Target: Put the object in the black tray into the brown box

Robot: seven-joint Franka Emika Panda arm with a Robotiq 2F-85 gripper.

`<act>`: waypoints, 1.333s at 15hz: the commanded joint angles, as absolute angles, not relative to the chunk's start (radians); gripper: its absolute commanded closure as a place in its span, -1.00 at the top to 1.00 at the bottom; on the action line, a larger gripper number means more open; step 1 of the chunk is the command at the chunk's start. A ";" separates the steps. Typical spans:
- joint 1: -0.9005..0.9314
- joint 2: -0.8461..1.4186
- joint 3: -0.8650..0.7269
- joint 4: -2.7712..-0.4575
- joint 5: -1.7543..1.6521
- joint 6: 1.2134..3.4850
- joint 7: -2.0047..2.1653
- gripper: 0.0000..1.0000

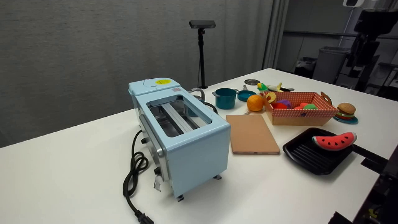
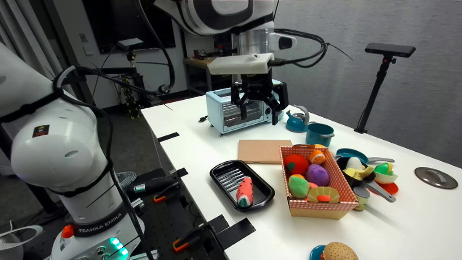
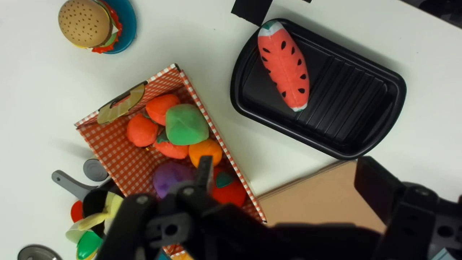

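Observation:
The toy watermelon slice (image 1: 334, 142) lies in the black tray (image 1: 314, 160), near one end. The slice (image 2: 245, 191) and tray (image 2: 231, 176) also show in an exterior view. In the wrist view the slice (image 3: 285, 68) lies across the smooth end of the tray (image 3: 346, 97), beside its ridges. The brown box (image 1: 298, 120) with red-checked lining stands beside the tray and holds several toy foods; it also shows here (image 2: 314, 213) and in the wrist view (image 3: 112, 151). My gripper (image 2: 259, 116) is open and empty, high above the table. Its fingers (image 3: 285, 164) frame the cutting board, apart from everything.
A tan cutting board (image 2: 263, 150) lies beside tray and box. A blue toaster oven (image 1: 196, 168), teal pot (image 1: 226, 99) and kettle (image 2: 296, 122) stand beyond it. A toy burger (image 3: 86, 23) sits near the box. Pans and a lid (image 2: 435, 177) lie past the box.

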State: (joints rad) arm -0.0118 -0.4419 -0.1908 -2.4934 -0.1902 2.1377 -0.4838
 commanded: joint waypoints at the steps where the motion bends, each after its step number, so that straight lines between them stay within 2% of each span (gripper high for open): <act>1: -0.013 -0.382 -0.193 -2.486 -0.178 2.186 -0.512 1.00; 20: -0.021 -0.269 -0.178 -2.558 -0.172 2.230 -0.556 1.00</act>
